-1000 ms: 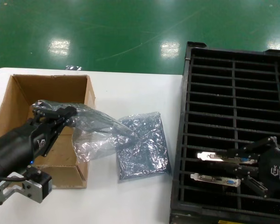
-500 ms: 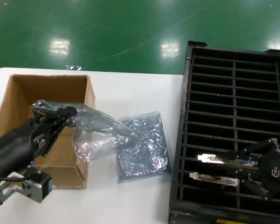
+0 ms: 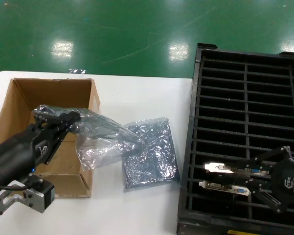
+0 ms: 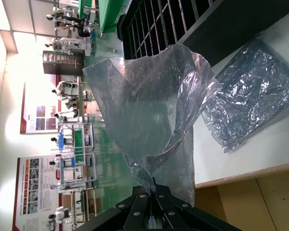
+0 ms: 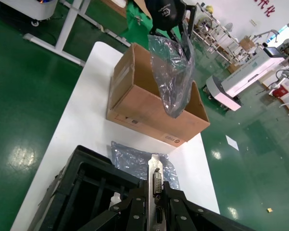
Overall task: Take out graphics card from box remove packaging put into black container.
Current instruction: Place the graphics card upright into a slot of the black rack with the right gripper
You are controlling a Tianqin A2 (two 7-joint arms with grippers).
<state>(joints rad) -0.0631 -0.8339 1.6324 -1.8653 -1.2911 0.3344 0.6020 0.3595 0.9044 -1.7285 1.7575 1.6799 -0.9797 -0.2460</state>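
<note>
Graphics card (image 3: 235,169) — silver bracket showing — over black container (image 3: 244,88); limp packaging (image 3: 105,137) hangs beside box (image 3: 19,103).

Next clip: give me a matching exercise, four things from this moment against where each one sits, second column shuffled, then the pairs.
Things:
1. brown corrugated cardboard box
2. clear crinkly plastic bag
3. grey-blue shiny antistatic bag
4. graphics card with silver metal bracket

Places:
A. lying flat on the white table, between box and black slotted plastic container
B. held by the right gripper over the container
C. on the table's left side, top open
D. pinched in the left gripper, hanging

Pairs: 1-C, 2-D, 3-A, 4-B
</note>
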